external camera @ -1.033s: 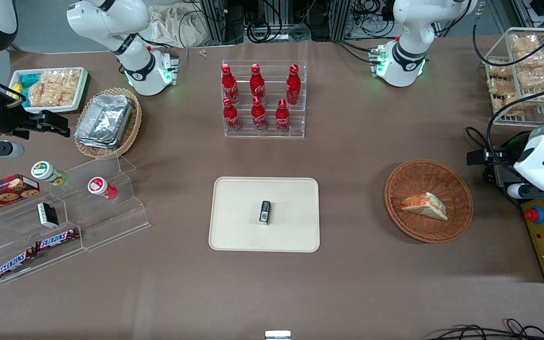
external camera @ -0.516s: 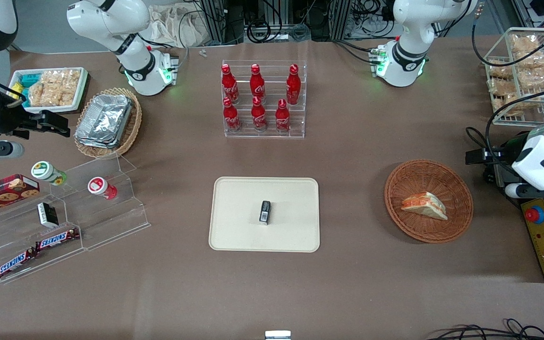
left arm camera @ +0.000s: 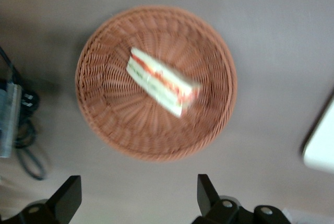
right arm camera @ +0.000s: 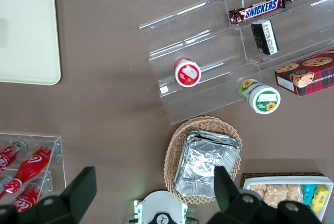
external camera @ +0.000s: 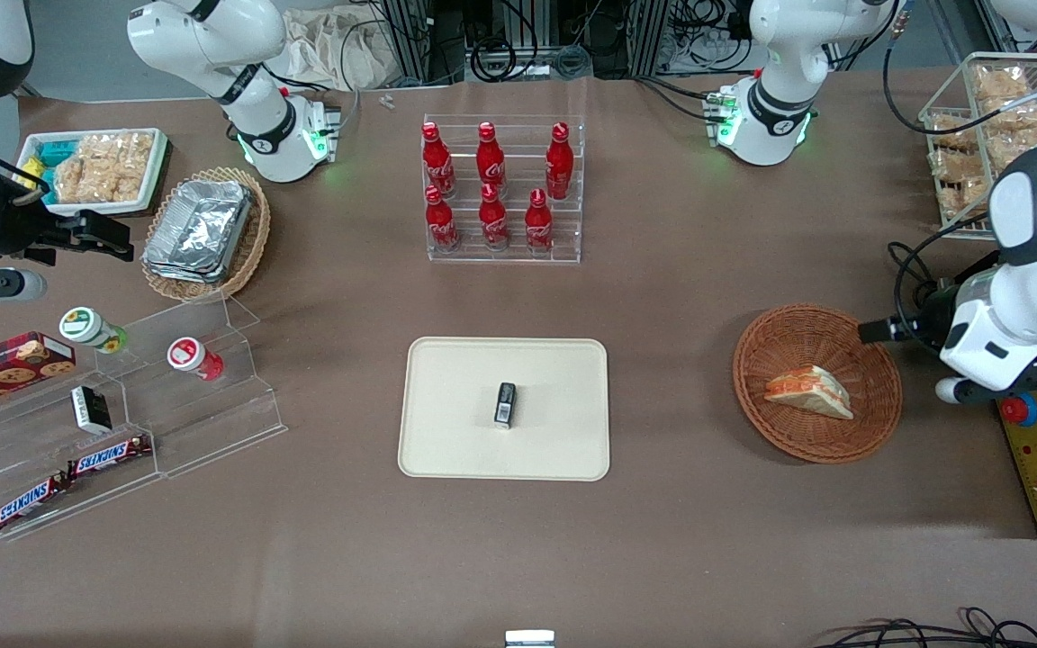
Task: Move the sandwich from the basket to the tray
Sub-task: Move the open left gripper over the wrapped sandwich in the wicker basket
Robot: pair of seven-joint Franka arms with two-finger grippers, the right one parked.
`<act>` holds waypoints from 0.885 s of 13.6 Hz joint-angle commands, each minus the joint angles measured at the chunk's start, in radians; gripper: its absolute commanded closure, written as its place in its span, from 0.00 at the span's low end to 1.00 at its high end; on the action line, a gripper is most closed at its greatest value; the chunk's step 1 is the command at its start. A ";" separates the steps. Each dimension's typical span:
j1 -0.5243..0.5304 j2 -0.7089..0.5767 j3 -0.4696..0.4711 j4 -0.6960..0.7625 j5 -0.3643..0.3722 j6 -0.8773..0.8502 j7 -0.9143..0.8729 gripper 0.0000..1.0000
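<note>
So the left arm has just come down at the working end of the bench: a second ago it hung higher up, now its gripper (left arm camera: 138, 200) hovers over the basket (external camera: 879, 423) rim at roughly the 2 o'clock edge, with its fingers (left arm camera: 68, 198) spread wide and nothing between them. Reads to me like the approach is underway and the grab hasn't started yet.

Going near to far: the tray (external camera: 446, 450) sits nearest the front camera, mid-bench, with a small dark packet (external camera: 505, 403) lying around its middle, so there's bare tray all around that for a drop. About level with it, toward the working arm's end, the basket holds the sandwich (external camera: 808, 391), lying flat at about the center, clear of the woven wall. Bare bench between basket and tray, so the carry path looks open. Farther off is the rack of red bottles (external camera: 491, 189), well apart from all this.
</note>
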 commanded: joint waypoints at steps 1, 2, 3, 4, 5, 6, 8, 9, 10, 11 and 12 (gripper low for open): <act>0.009 -0.009 -0.006 -0.078 -0.010 0.130 -0.245 0.01; 0.009 -0.001 -0.006 -0.101 -0.010 0.172 -0.318 0.01; 0.009 0.010 -0.005 -0.126 -0.008 0.210 -0.390 0.01; 0.009 0.021 -0.005 -0.150 -0.006 0.245 -0.450 0.01; 0.009 0.027 -0.005 -0.176 -0.006 0.285 -0.496 0.01; 0.009 0.034 -0.006 -0.202 -0.006 0.316 -0.534 0.01; 0.009 0.053 -0.005 -0.236 -0.006 0.388 -0.622 0.01; 0.009 0.060 -0.005 -0.247 -0.005 0.423 -0.675 0.01; 0.009 0.064 -0.005 -0.258 -0.003 0.457 -0.724 0.01; 0.009 0.062 -0.005 -0.276 0.000 0.480 -0.755 0.01; 0.009 0.059 -0.003 -0.296 0.001 0.486 -0.765 0.01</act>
